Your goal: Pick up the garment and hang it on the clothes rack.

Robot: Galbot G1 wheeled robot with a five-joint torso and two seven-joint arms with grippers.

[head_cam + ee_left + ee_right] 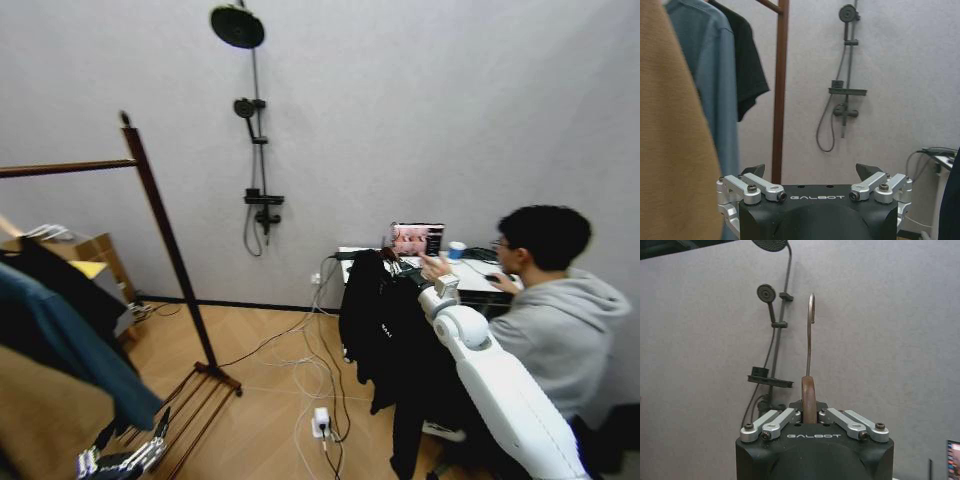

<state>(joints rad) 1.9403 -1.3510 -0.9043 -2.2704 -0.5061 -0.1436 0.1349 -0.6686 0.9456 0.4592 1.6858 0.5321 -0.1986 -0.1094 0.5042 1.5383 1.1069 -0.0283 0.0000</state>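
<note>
We've got the right gripper [809, 407] with its jaws pinched on the wooden hanger [808, 390], and the garment [385, 330] hangs long-axis down at centre-right of the head view. The clothes rack [165, 240] rail sits well off at upper left, so that's the way to carry it. The left gripper [810, 175] hangs low by the rack, jaws spread and empty.

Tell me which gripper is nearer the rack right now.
Left. The left gripper hangs low beside the rack, near its base and the hung clothes. The right gripper, shut on the garment's hanger, is farther off by the desk.
</note>
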